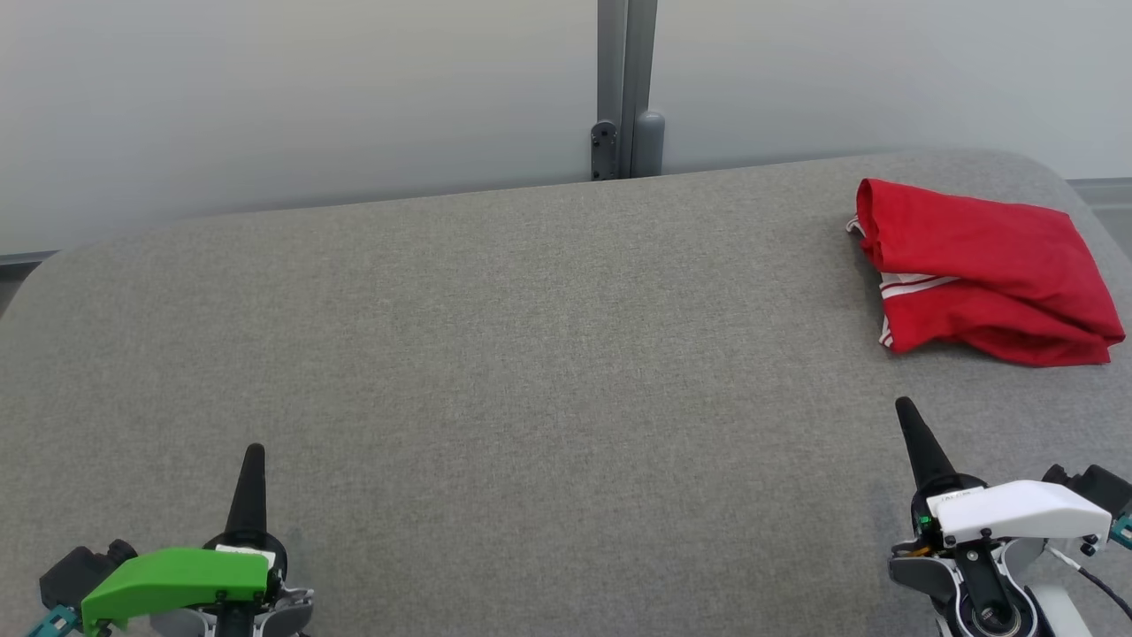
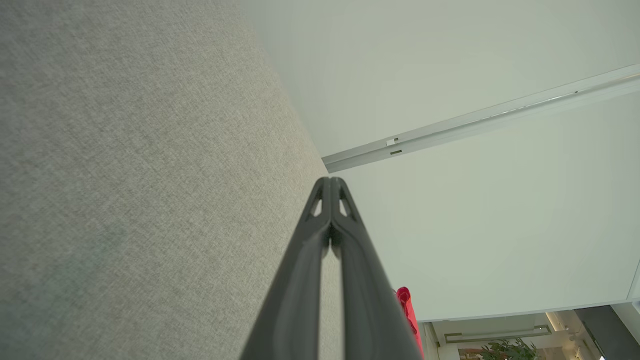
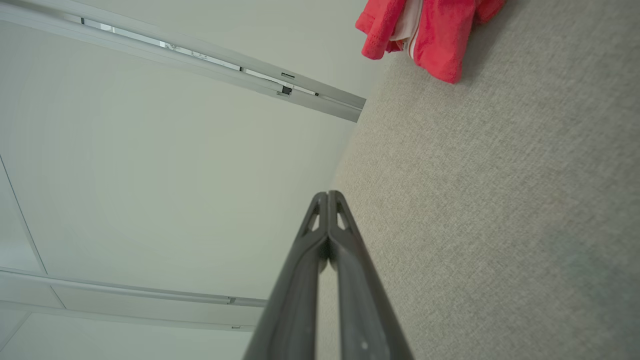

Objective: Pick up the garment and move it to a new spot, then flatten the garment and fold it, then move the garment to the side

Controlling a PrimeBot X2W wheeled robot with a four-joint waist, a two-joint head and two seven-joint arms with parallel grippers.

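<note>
A red garment (image 1: 982,270) with white stripes lies folded in a loose bundle at the far right of the grey table (image 1: 531,354). Its edge also shows at the top of the right wrist view as the garment (image 3: 430,30), and as a red sliver, the garment (image 2: 406,305), in the left wrist view. My right gripper (image 1: 906,411) is shut and empty, a short way in front of the garment and apart from it. My left gripper (image 1: 255,453) is shut and empty at the near left, far from the garment. Shut tips show in both wrist views: left gripper (image 2: 330,181), right gripper (image 3: 327,195).
A pale wall runs behind the table, with a grey post (image 1: 626,88) at its middle. The table's rounded far right corner and right edge lie close to the garment. A broad bare stretch of grey fabric lies between the two grippers.
</note>
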